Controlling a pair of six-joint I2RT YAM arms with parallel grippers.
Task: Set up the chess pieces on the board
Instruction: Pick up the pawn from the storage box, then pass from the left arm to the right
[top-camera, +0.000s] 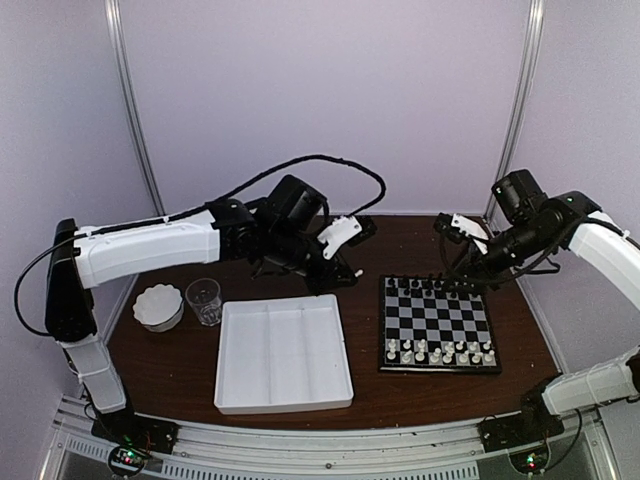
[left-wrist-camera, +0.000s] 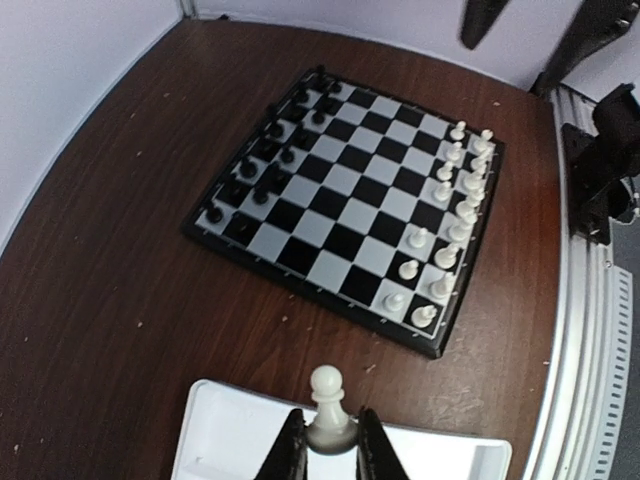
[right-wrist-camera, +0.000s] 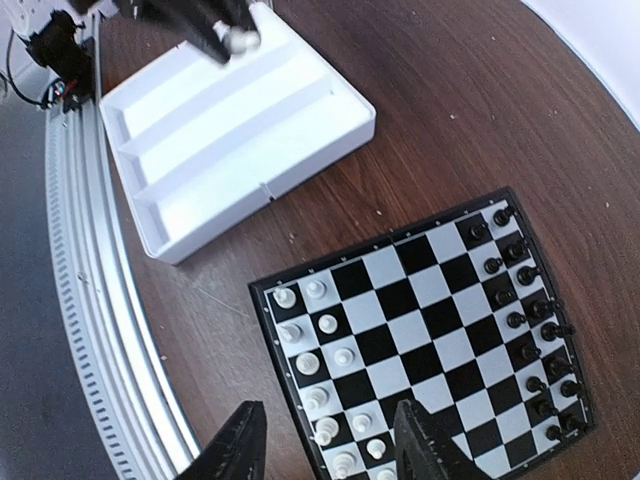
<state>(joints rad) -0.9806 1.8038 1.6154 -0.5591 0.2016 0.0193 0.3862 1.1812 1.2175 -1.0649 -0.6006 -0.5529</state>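
Counter (top-camera: 170, 360), dark brown wood, carrying 4 items. Item 1: board (top-camera: 437, 323), black and pale checks with a black rim, flat on the right half of the counter, just right of the tray and apart from it. Black pieces (top-camera: 432, 285) stand in the 2 far rows; white pieces (top-camera: 440, 350) stand in the 2 near rows, closest to the arm bases, with some squares there open. The middle rows carry no pieces. Item 2: tray (top-camera: 283, 352), white, 3 long compartments, at the counter's centre near the front edge. Item 3: glass (top-camera: 204, 300), clear, upright, just left of the tray's far left corner. Item 4: bowl (top-camera: 160, 306), white with a fluted rim, just left of the glass. Left gripper (left-wrist-camera: 328, 430): raised over the tray's far right edge, fingers pressed in on the base of 1 white pawn (left-wrist-camera: 327, 400), which is tilted and lifted off every surface. Right gripper (right-wrist-camera: 330, 410): above the board's near left corner by the white pieces, fingers spread wide with nothing between them, touching no piece.
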